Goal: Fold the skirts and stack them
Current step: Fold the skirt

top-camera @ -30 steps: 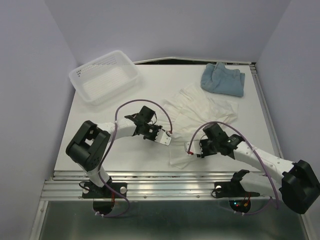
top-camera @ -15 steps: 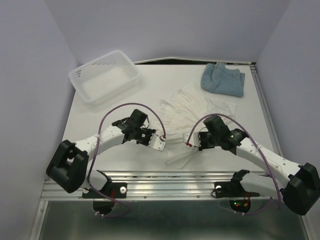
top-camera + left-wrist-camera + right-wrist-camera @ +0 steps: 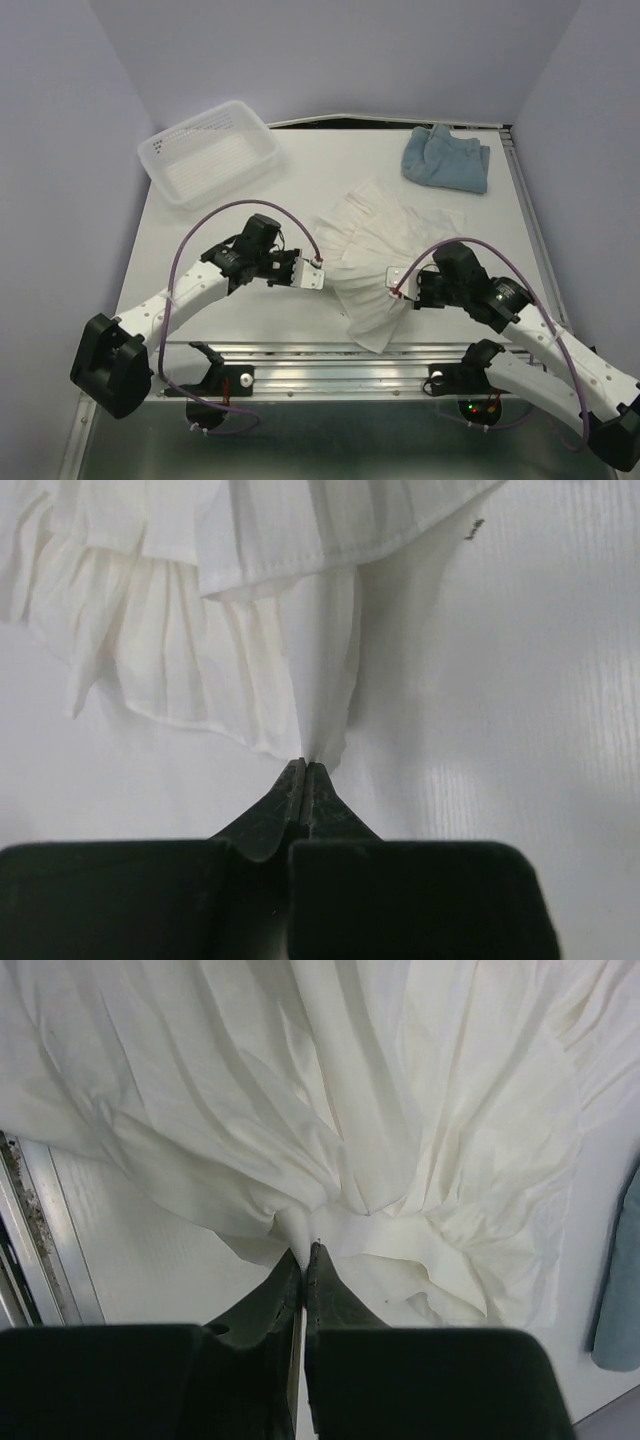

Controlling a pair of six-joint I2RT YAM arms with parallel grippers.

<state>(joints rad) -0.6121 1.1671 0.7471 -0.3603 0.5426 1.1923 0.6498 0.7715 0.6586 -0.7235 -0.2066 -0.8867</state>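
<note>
- Near the front edge of the tabletop (image 3: 300,180), about midway along, the white ruffled skirt (image 3: 385,250) lies spread and rumpled.
- Left gripper (image 3: 318,272) pinches its left hem — jaws closed tight on cloth.
- Right gripper (image 3: 397,291) clamps a fold on its right side likewise.
- Blue-grey skirt (image 3: 447,158) sits bunched at the back right corner.
- White mesh basket (image 3: 210,152) sits at the back left corner.

Left claw (image 3: 305,770) tips pinched together on white ruffled skirt (image 3: 200,630) hem edge
</note>
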